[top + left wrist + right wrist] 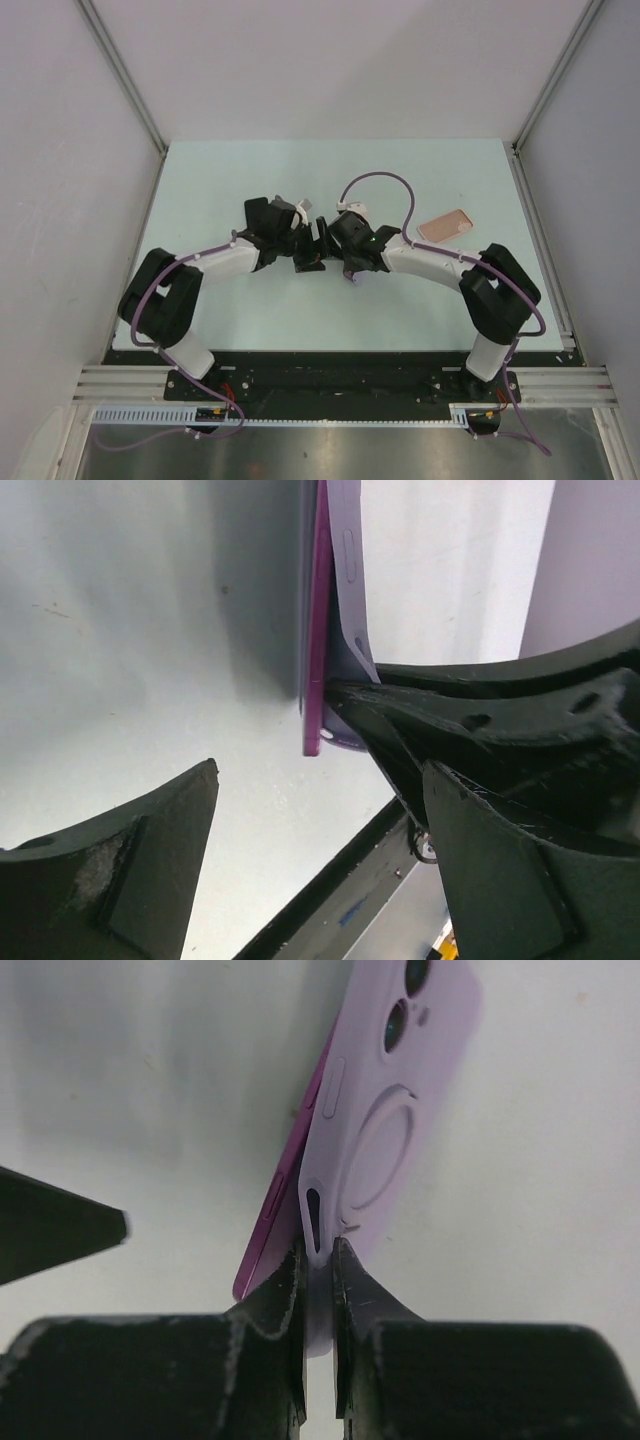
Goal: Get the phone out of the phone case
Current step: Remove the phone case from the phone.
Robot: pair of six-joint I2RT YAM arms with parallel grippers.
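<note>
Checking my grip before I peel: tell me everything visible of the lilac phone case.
The lilac, soft-looking phone case is pinched at one end by the right claw. Its back shows two camera cut-outs, a moulded ring and raised side buttons. Along one long side it gapes away from the magenta phone.

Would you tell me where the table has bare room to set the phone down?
Widest is the far strip of table beyond the jaws, up to the back wall. Another lies between them and the black base rail. The middle, where both jaws meet at the phone case, is crowded, as is the right, by the pink item.
</note>
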